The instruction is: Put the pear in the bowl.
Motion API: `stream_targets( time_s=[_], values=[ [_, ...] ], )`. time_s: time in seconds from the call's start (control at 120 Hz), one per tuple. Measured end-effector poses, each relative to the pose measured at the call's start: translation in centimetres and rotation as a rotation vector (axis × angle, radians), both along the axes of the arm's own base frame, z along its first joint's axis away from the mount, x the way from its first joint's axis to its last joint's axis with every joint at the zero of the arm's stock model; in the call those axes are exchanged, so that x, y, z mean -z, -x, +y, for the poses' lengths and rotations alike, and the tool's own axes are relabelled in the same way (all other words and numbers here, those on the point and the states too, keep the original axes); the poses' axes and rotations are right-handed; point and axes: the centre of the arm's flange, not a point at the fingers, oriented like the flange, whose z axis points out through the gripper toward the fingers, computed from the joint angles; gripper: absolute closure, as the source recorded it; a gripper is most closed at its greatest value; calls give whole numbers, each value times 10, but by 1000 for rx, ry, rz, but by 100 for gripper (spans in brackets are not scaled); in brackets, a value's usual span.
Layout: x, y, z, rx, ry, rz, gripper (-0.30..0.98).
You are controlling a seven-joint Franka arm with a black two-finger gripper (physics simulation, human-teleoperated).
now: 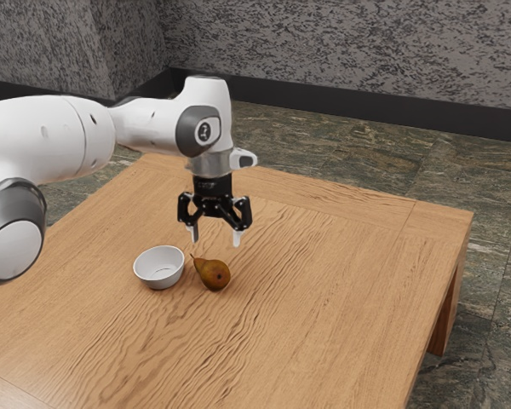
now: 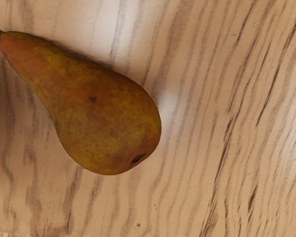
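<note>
Start at the exterior view's left, and you see your big white arm (image 1: pixel 55 136) reaching in. Next you come to the small white bowl (image 1: pixel 159 269), sitting upright on the wooden tabletop (image 1: pixel 349 281). Just beside it, toward the exterior view's right, you have the brown and yellow pear (image 1: pixel 213 273). It lies on its side on the tabletop, outside the bowl. Its thin stem (image 1: pixel 194 256) points toward the bowl, and its fat, round end faces away. In the wrist view you can see a little dark spot (image 2: pixel 137 158) on that fat end. Up in the air above the pear, your black tool (image 1: pixel 215 241) points down. It is open, with its two fingers wide apart.
</note>
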Motion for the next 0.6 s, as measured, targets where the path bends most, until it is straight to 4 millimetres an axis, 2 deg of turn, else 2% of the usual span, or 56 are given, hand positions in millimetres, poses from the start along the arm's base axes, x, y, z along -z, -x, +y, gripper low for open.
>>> stream_targets(
  time_s=[0.183, 0.292, 0.508, 0.6],
  values=[
    [35, 5, 28, -236, 52, 0, 0],
    [51, 5, 34, -356, 95, -5, 0],
    [67, 6, 46, -530, 111, 6, 0],
    [66, 6, 52, -551, 62, 4, 0]
  ],
)
